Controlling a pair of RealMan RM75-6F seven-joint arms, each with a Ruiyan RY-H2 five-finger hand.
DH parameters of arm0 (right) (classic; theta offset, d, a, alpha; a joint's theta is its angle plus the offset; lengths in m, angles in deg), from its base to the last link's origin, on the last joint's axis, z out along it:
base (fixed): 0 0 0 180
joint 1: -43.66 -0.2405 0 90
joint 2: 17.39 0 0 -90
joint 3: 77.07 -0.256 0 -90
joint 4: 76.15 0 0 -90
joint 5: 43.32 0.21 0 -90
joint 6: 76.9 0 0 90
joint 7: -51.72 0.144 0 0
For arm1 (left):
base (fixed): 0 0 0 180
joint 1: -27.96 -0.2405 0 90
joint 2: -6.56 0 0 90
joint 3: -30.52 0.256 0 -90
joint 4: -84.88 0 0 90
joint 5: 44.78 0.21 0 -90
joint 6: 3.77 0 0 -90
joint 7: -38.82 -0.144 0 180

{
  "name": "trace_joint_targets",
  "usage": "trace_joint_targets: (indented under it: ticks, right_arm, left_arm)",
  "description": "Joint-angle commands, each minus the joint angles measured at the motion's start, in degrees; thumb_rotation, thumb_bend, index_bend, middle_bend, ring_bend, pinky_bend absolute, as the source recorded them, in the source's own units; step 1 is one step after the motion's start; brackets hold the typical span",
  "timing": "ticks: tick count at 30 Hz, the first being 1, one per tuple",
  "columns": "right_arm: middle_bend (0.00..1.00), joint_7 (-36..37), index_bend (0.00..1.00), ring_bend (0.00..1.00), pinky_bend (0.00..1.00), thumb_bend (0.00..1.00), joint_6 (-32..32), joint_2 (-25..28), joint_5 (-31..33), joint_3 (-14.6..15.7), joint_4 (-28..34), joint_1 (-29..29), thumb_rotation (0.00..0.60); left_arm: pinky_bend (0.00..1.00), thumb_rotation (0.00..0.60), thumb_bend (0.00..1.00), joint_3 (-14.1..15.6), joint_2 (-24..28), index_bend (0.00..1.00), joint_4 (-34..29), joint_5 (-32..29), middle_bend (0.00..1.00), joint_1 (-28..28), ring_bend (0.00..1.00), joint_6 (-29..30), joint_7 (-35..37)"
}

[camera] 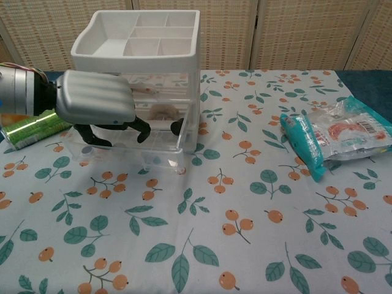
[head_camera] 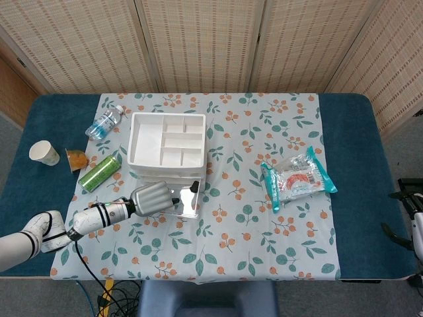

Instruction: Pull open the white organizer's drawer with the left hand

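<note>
The white organizer (head_camera: pixel 166 140) (camera: pixel 142 38) stands left of centre on the floral cloth, its top tray divided into compartments. Its clear bottom drawer (head_camera: pixel 187 202) (camera: pixel 160 153) is pulled partway out toward the table's front. My left hand (head_camera: pixel 153 197) (camera: pixel 97 100) lies over the drawer's front left, its dark fingers (camera: pixel 139 125) curled down over the front rim and gripping it. Something small and pale lies inside a drawer behind the fingers. My right hand (head_camera: pixel 408 218) shows only as a sliver at the far right edge, away from everything; how it is set is unclear.
A green can (head_camera: pixel 99 173) (camera: pixel 29 129), a water bottle (head_camera: pixel 104 123), a paper cup (head_camera: pixel 43 152) and a small orange item (head_camera: pixel 77 159) lie left of the organizer. A snack bag (head_camera: pixel 298 176) (camera: pixel 334 136) lies to its right.
</note>
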Motion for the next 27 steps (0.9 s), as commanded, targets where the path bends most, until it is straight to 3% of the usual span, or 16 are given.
trace_joint_targets:
  ticks: [1,27]
  right_arm:
    - [0.28,0.00,0.27,0.32,0.36,0.23,-0.02,-0.02,0.02,0.01,-0.03,0.01,0.600]
    - [0.28,0.84,0.27,0.33,0.36,0.23,-0.01,-0.18,0.15,-0.16,-0.80,0.17,0.600]
  left_arm:
    - [1.00,0.600,0.27,0.04,-0.01,0.40,-0.55,-0.19,0.88,0.10,0.95,-0.07,0.04]
    - [0.99,0.600,0.27,-0.56,-0.60,0.47,-2.72,-2.64,0.88,0.98,0.95,-3.59,-4.86]
